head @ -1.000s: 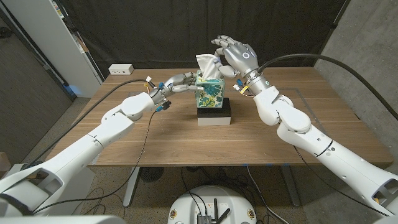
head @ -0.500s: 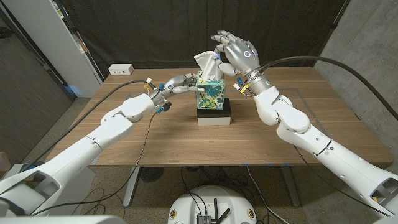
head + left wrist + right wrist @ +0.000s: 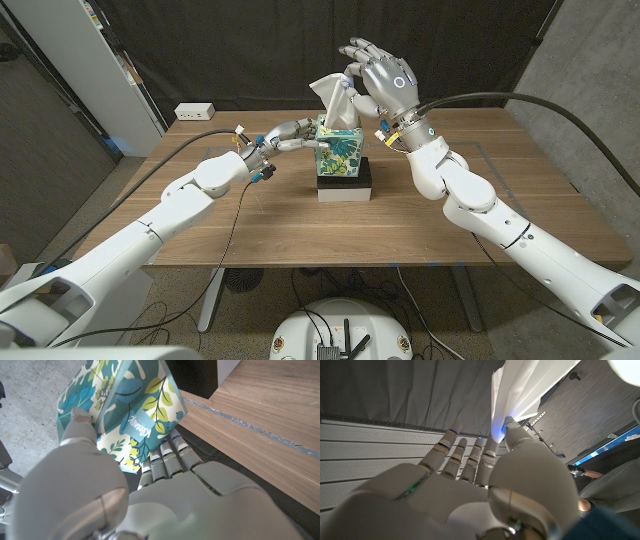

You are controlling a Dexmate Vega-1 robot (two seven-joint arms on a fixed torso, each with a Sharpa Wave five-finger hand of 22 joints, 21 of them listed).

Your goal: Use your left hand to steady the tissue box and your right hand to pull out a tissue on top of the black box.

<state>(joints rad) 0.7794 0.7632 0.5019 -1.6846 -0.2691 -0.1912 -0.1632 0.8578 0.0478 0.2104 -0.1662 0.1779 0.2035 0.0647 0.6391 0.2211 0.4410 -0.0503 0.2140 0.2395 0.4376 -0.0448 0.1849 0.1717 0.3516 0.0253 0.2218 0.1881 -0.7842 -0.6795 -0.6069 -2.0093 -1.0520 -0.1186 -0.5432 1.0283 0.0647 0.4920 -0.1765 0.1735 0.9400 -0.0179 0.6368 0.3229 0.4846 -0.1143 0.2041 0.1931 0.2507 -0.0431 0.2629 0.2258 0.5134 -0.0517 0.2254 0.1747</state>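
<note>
Pinching a white tissue between thumb and fingers, the right hand is raised above the tissue box, other fingers spread and reaching up. Tissue is stretched between the hand and the box top, its lower end at the box opening; cannot tell if it is fully out. Right wrist view: thumb tip presses against the tissue, which hangs past the fingers; dark curtain behind.

Left hand grips the tissue box from the robot's left side, fingers wrapped on the side wall, arm coming in from the lower left. Left wrist view: fingers lie against the leaf-patterned box wall, thumb on the adjoining face, so the hand is closed on the box.

Tissue box has a teal, green and yellow leaf print, stands upright on top of the black box. Black box sits on the wooden table, near the middle, toward the far side. A white power strip lies at the table's far left corner, well apart from the boxes. Black cables run along both arms.
</note>
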